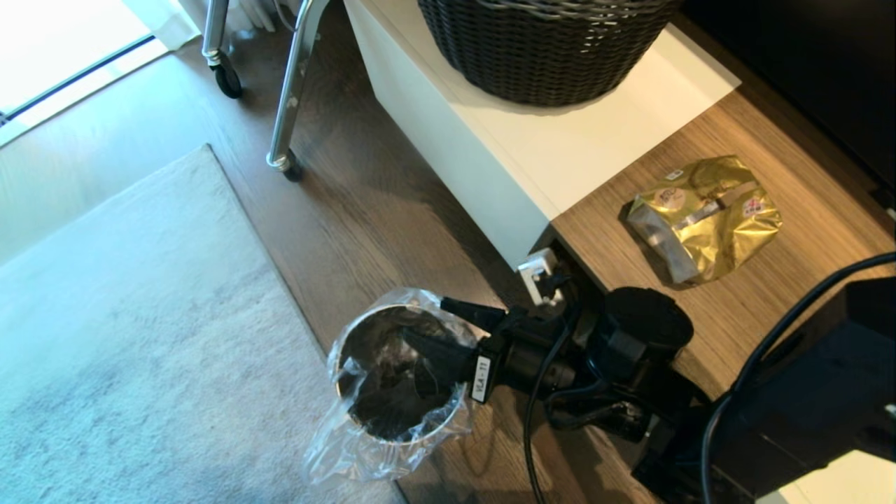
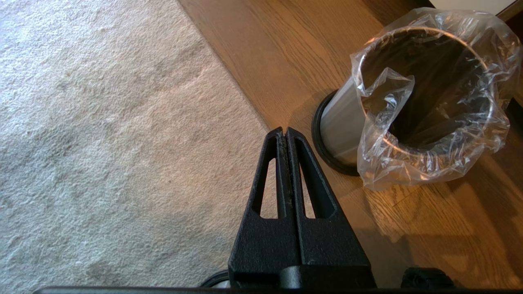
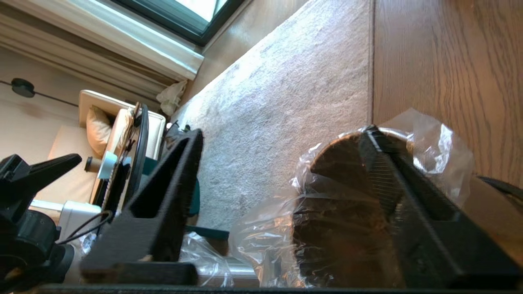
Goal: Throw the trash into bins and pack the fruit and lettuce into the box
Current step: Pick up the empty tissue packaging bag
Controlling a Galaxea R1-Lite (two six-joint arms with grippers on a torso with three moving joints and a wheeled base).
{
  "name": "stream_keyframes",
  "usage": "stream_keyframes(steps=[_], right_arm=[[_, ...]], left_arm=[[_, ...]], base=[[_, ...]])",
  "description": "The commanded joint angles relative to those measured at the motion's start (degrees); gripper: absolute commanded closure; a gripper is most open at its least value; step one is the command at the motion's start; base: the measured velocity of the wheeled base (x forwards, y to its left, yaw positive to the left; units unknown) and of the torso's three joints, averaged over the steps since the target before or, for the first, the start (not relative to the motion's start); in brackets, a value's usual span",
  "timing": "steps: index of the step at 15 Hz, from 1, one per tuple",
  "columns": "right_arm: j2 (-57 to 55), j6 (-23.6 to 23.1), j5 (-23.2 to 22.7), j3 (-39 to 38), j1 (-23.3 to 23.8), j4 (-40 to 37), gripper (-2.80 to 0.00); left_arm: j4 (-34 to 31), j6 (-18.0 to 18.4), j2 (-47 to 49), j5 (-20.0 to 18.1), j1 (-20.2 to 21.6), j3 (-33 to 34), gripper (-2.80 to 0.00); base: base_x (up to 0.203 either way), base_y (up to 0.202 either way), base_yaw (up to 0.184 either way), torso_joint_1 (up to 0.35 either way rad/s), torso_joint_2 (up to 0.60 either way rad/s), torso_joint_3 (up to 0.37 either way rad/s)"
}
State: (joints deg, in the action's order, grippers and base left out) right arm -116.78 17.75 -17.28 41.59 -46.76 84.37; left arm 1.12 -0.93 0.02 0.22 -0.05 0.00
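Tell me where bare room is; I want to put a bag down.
Free: the rug left of the bin, and the wood shelf in front of the gold wrapper. Crowded: above the bin, where the open right gripper hangs.

- Bin (image 1: 392, 381): small brushed-steel cylinder with a black base ring, upright on the wood floor at the rug's edge. Clear crinkled liner bag (image 2: 384, 134) folded over the rim and hanging loose down the outside. Its mouth lies directly below the spread jaws of the right gripper (image 1: 434, 325); inside looks dark, contents cannot be told.
- Snack wrapper (image 1: 703, 217): shiny gold-yellow, crinkled, lying flat on the wooden tabletop, well apart from those jaws, behind the arm.
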Motion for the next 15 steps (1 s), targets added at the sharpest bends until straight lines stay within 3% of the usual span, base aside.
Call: stream_keyframes(steps=[1, 15], right_arm=[[2.36, 0.09, -0.12, -0.13, 0.29, 0.22, 0.0], [18.27, -0.44, 1.12, -10.26, 5.9, -0.07, 0.0]], left_arm=[[0.02, -0.04, 0.06, 0.04, 0.05, 0.0, 0.0], [0.02, -0.04, 0.0, 0.04, -0.03, 0.0, 0.0]], base=[[0.0, 0.0, 0.0, 0.0, 0.0, 0.0], [0.0, 0.0, 0.0, 0.0, 0.0, 0.0]])
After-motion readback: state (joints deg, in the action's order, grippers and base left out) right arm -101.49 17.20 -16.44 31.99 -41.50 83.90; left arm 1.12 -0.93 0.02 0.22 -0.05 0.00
